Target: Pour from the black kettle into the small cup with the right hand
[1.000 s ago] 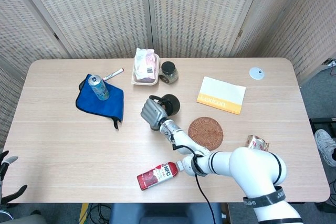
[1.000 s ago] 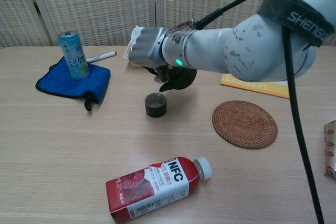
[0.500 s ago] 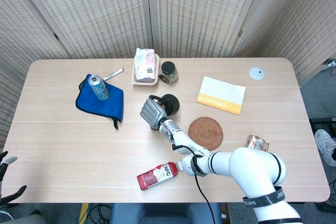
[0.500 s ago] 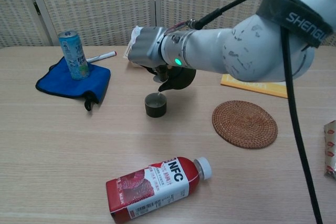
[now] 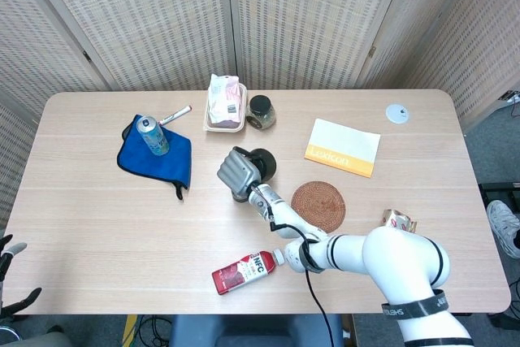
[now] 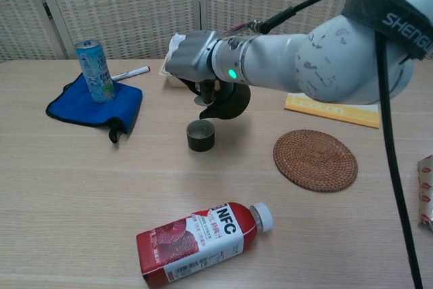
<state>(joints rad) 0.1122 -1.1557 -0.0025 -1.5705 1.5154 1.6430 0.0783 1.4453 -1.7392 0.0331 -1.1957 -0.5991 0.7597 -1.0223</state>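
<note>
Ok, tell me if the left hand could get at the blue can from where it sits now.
Probably yes, though it's a long stretch: the left hand is off the table's near left corner, and bare tabletop lies between it and the blue can on the blue cloth.

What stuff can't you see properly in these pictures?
- Small cup: the head view has the right hand over it; only the chest view shows the inside.
- Black kettle: handle hidden by that hand's fingers, both views.
- Left hand: cut off by the head view's edge.
</note>
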